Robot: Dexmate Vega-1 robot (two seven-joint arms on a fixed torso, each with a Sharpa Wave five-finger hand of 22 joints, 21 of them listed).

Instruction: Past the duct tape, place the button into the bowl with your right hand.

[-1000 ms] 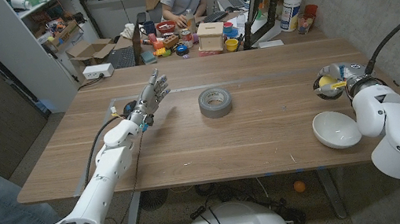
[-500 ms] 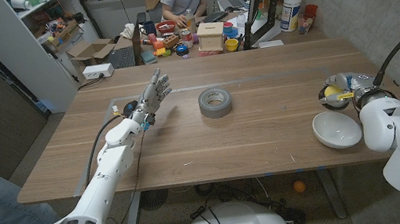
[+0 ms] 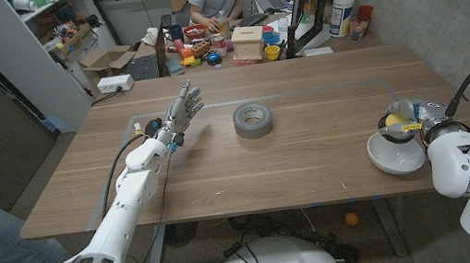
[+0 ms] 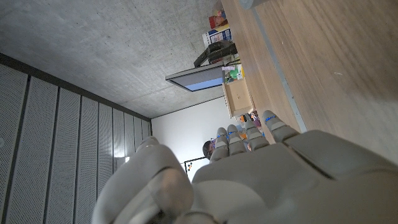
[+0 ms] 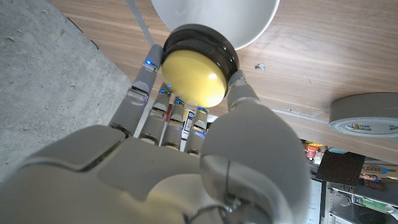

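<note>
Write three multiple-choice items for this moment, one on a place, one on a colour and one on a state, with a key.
1. Where does the duct tape lie?
A. Inside the bowl
B. Near the middle of the table
C. Under the left hand

2. What colour is the button's top?
A. Yellow
B. Red
C. Green

3. What is the right hand doing?
A. Lying empty on the table
B. Holding the duct tape
C. Holding the button at the bowl's rim

Key: 1 B, the head view shows the grey roll alone near the centre of the table; 2 A, the right wrist view shows a yellow dome in a black base; 3 C, fingers clasp the button beside the white bowl.
</note>
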